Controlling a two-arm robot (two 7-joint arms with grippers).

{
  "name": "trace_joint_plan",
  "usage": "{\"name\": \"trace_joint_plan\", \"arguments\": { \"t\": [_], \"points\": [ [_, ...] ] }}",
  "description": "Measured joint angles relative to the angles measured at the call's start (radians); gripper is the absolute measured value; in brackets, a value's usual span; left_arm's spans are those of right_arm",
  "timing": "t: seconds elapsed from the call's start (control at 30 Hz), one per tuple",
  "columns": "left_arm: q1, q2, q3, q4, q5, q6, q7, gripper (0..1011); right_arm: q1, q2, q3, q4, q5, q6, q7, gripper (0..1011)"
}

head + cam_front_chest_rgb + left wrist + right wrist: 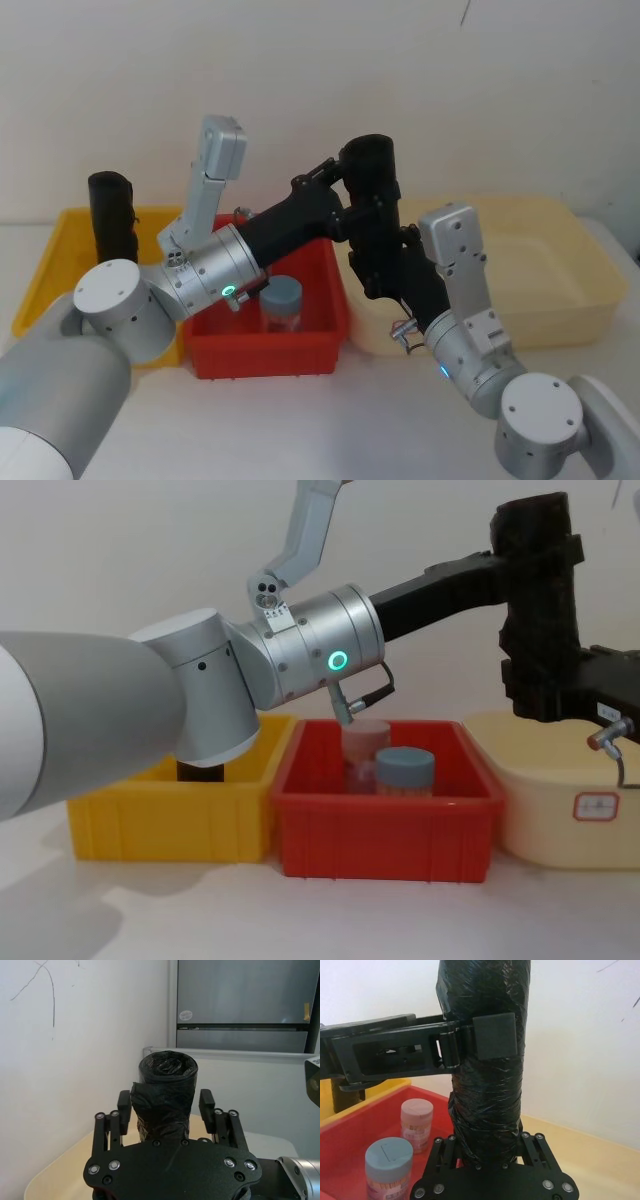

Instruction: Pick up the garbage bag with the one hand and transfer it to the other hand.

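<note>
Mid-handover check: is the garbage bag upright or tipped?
Upright: the garbage bag stands vertical, left hand letting go of it, right hand at its base.

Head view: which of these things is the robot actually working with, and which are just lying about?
Part of the job:
garbage bag, held up in the air
left hand, letting go of it
right hand, at its lower end

Just lying about:
slimmer black roll in the yellow bin
blue-lidded jar and pink jar in the red bin
cream tub

The white table (300, 920) bears a row — yellow bin (170, 825), red bin (385, 830), cream tub (540, 815).
</note>
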Motion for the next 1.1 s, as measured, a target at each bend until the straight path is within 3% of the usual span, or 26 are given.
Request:
{"name": "trace_joint_plan", "arguments": {
  "t": [0.27,0.57,1.1],
  "points": [
    [0.000,0.000,0.000,0.000,0.000,0.000,0.000,1000,0.001,-0.002,0.002,0.002,0.000,0.001,0.001,529],
    [0.000,0.000,0.000,0.000,0.000,0.000,0.000,1001,0.026,-0.008,0.019,0.038,0.010,0.022,0.011,529],
    [0.000,0.000,0.000,0.000,0.000,0.000,0.000,1001,0.163,-0.031,0.093,0.229,0.046,0.093,0.009,528]
  ]
}}
